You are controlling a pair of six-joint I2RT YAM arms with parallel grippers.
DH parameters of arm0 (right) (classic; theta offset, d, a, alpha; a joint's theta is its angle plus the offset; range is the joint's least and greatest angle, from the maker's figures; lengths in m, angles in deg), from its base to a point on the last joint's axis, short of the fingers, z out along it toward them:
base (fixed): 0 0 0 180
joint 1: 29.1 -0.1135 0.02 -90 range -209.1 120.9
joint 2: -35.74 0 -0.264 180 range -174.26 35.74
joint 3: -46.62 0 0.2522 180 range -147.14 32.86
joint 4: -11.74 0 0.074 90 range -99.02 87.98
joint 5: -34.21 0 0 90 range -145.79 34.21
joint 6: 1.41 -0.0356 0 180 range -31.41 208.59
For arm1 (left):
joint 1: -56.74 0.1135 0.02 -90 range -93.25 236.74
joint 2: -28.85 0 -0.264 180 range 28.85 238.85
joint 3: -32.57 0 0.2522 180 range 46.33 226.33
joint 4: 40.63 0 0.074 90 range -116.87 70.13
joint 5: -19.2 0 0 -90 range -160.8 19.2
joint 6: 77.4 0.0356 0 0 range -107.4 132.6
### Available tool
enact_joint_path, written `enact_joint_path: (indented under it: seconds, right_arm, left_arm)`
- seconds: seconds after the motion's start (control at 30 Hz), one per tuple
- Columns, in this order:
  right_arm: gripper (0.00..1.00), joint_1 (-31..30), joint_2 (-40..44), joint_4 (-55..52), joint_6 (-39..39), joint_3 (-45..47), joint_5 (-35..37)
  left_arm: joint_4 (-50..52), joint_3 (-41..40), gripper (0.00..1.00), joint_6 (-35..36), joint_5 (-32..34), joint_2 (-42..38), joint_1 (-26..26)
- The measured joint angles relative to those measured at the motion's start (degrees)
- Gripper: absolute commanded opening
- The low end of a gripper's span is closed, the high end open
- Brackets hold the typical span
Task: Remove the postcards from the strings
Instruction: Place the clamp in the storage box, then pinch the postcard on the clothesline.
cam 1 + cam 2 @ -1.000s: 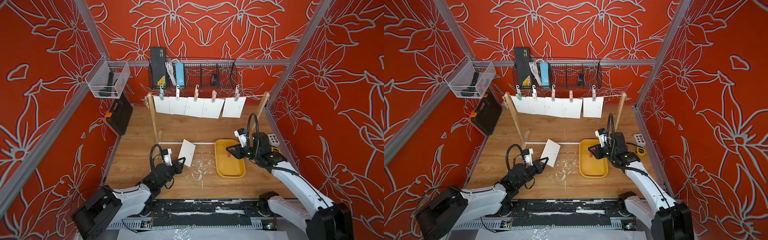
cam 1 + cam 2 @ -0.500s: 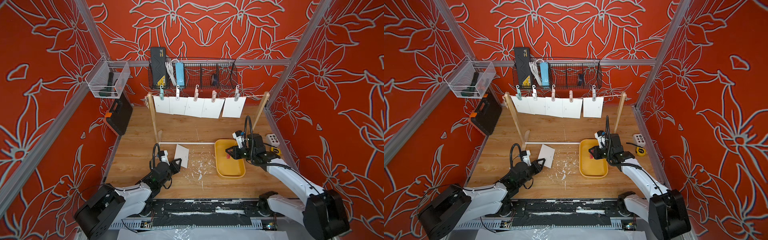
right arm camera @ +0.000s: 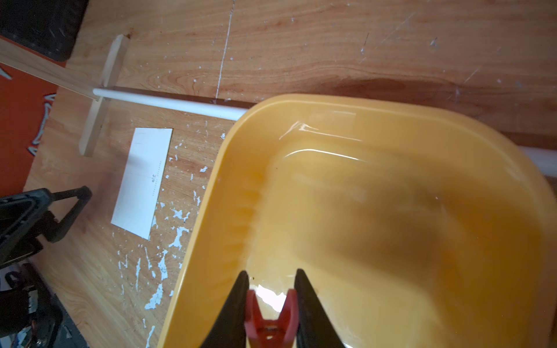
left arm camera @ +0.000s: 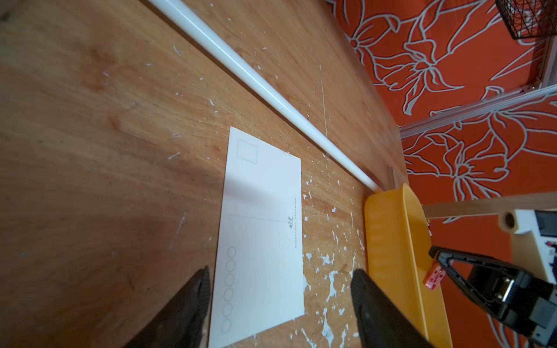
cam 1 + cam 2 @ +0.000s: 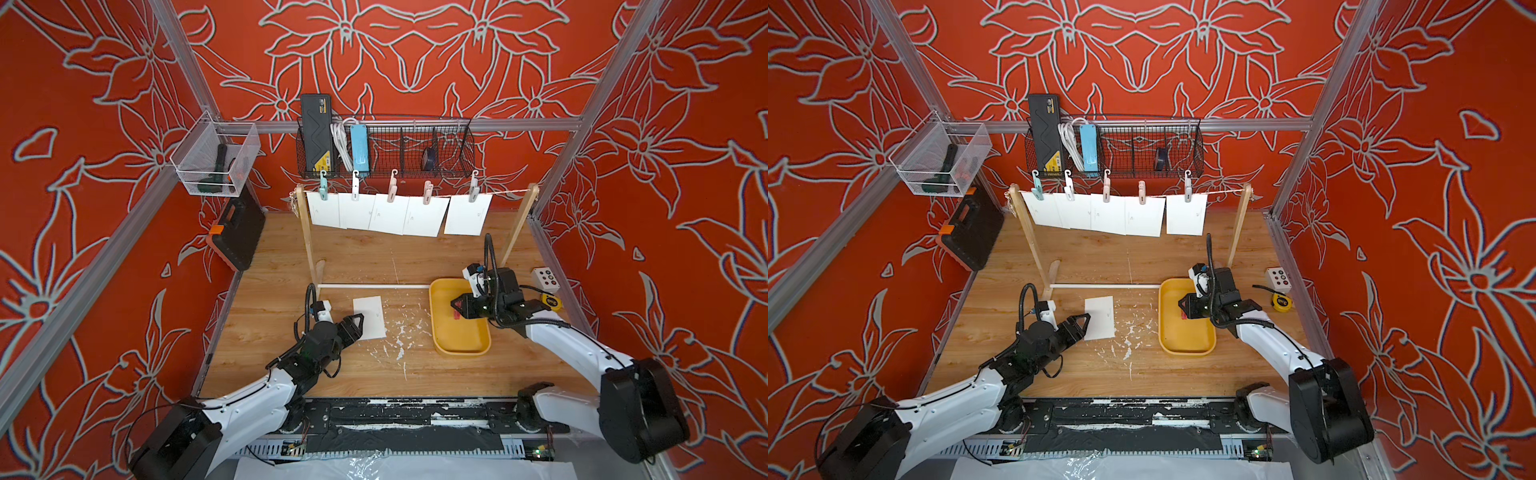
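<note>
Several white postcards [image 5: 395, 214] hang by pastel pegs [image 5: 392, 192] from the string [image 5: 505, 193] between two wooden posts. One more postcard [image 5: 369, 318] [image 4: 262, 235] lies flat on the wooden table. My left gripper [image 5: 360, 324] [image 4: 280, 274] stands open at the near end of that card, one finger on each side, holding nothing. My right gripper [image 5: 454, 306] [image 3: 272, 278] hangs over the yellow tray [image 5: 461, 352], shut on a red peg [image 3: 269, 313].
A white rod [image 5: 374, 286] joins the posts' feet just behind the loose card. A button box [image 5: 545, 279] and a tape measure [image 5: 549, 301] lie at the right edge. A black case [image 5: 239, 232] leans at the left wall. A wire basket [image 5: 386, 151] hangs behind the string.
My left gripper has opened and let go of the postcard, which went from tilted up in the jaws to flat on the table. The right gripper stayed over the tray with the peg.
</note>
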State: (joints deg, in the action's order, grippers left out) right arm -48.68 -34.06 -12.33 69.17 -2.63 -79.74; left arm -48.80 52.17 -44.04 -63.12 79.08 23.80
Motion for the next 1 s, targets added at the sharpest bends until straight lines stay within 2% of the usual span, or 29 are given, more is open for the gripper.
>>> enact_joint_path:
  seconds: [0.3, 0.4, 0.5, 0.77, 1.0]
  right_arm:
    - [0.46, -1.5, -2.5, 0.0, -0.7, 0.0, 2.8]
    - [0.48, -1.9, -2.7, -0.2, -0.7, 0.0, 3.3]
    - [0.5, -2.0, -1.9, -0.7, -0.6, 0.0, 3.6]
    - [0.62, -2.1, 8.8, -4.9, 0.9, -0.9, 3.7]
    - [0.72, -2.2, 17.9, -11.9, 3.3, -8.6, 3.2]
  left_arm:
    - [3.3, 2.1, 0.7, 3.3, -2.1, -1.0, 0.0]
    - [2.4, 2.7, 0.67, 5.1, -3.5, -0.9, 0.0]
    - [0.9, 3.6, 0.69, 6.8, -4.9, -0.7, 0.0]
    - [-5.9, 4.0, 0.72, 8.5, -9.2, -0.2, -0.6]
    - [-14.9, 5.4, 0.8, 9.5, -12.9, 3.2, -4.5]
